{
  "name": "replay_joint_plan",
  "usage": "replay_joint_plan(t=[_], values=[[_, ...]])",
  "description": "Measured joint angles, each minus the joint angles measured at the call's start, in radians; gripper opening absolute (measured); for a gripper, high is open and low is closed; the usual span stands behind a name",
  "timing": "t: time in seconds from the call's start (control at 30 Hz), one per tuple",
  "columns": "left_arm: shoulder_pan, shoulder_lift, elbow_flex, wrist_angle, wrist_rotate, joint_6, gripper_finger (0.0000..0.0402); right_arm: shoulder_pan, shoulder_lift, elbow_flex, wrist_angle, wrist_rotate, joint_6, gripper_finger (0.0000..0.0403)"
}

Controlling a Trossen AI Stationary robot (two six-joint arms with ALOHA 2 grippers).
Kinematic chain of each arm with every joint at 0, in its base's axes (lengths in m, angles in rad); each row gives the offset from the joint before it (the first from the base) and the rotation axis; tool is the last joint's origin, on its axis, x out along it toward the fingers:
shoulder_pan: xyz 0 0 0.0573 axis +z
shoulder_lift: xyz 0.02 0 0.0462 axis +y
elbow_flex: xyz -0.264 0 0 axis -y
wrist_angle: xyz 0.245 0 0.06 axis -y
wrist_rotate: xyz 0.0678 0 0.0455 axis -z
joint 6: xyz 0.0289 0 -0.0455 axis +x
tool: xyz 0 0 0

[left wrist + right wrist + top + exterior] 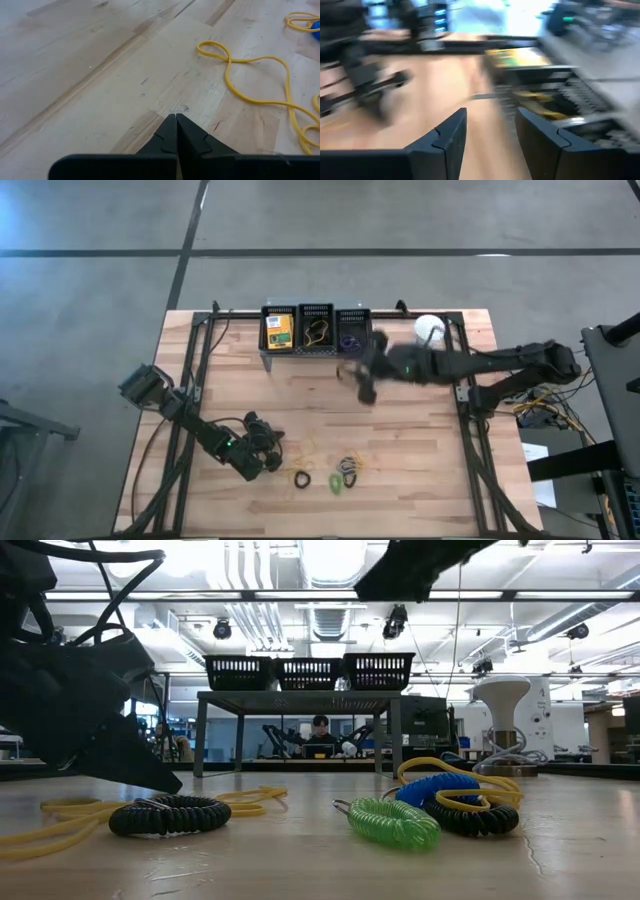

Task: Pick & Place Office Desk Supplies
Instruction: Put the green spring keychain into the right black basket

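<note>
Nearest us, the green coil [393, 823] beside the black coil [165, 814] looks light and springy, so we'd pinch one loop; right gripper [490, 132] gapes empty, left gripper [175, 131] shut

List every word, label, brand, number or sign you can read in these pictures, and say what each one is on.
None can be read.
Crayon box in the left basket: it carries yellow-and-green printing, too small in the high view and blurred in the right wrist view.
Room beyond the table in the low view: no sign or label is readable.
Table, coiled cords and rubber bands: no text shows on them.
</note>
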Motion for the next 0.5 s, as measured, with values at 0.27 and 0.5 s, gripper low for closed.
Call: replay_joint_plan(t=[0.27, 0.5], values=[[0.000, 0.000, 0.000, 0.000, 0.000, 0.000, 0.0001, 0.347, 0.109, -0.074, -0.001, -0.016, 0.106, 0.0149], [0.000, 0.000, -0.001, 0.000, 0.000, -0.001, 0.0001, 0.498, 0.310, -0.094, 0.058, -0.167, 0.339, 0.0166]])
